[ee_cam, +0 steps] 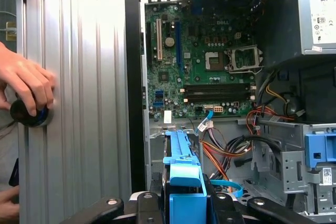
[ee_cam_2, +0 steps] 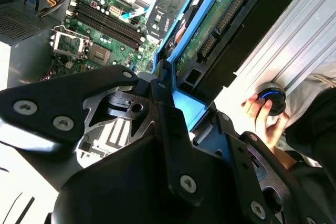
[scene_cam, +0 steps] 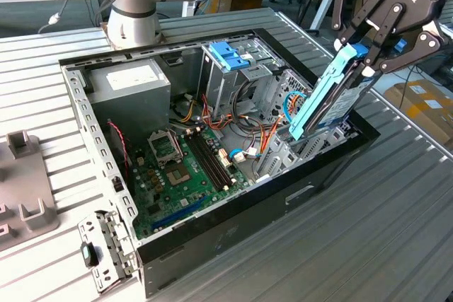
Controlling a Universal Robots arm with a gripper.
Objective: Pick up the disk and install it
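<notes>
Gripping the disk (scene_cam: 330, 100) by its blue-railed end, the tool (scene_cam: 369, 53) holds it tilted at upper right of the exterior view; we judge it rigid, weighty, shock-sensitive; rails suit grasping.

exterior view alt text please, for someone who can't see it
The gripper, its jaws shut on the blue-railed disk, holds it steeply tilted at the side of the open computer case toward the exterior view's right. Inside the case are a green motherboard, a blue-handled drive cage and loose cables.

disk (scene_cam: 327, 98) 1 (blue-railed) | gripper (scene_cam: 371, 58) 1 | motherboard (scene_cam: 185, 169) 1 | case (scene_cam: 248, 211) 1
</notes>
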